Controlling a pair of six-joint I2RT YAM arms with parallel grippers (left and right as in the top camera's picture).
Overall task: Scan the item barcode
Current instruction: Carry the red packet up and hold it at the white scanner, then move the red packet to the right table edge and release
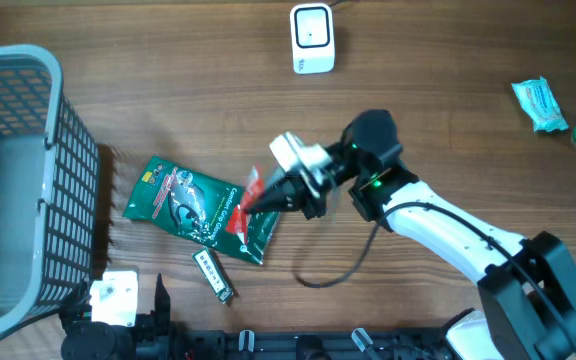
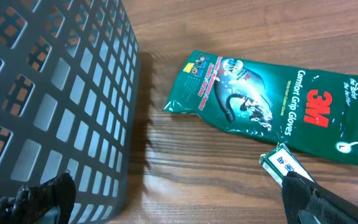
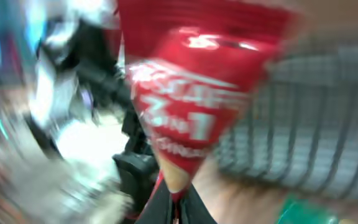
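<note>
1. Overhead: my right claw is clenched on a red sachet, holding it over the near edge of a green glove pack. The white scanner stands well apart from the claw, further up the table.
2. Left wrist: my left claw is released, jaws spread wide. The basket is just beside its left finger and the glove pack lies ahead to its right.
3. Right wrist: the picture is blurred. The sachet fills the view, pinched at its narrow end between the 2 fingertips.
</note>
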